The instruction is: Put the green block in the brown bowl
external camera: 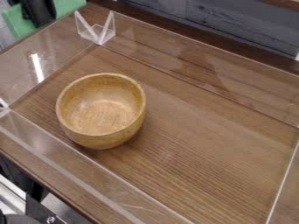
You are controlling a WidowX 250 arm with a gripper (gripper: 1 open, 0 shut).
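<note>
The brown bowl [103, 133] stands empty on the left half of the wooden table, a round light-wood bowl with thick walls. The green block [17, 21] shows only as a green patch at the top-left corner, well above and behind the bowl. Right beside it is the dark gripper [38, 10], blurred and mostly cut off by the frame's edge. The block appears to be held in it, off the table. The jaws themselves are not clearly visible.
Low clear plastic walls [70, 188] ring the wooden table [211, 131]. A small clear folded plastic piece [96, 28] stands at the back left, near the gripper. A grey wall runs along the back.
</note>
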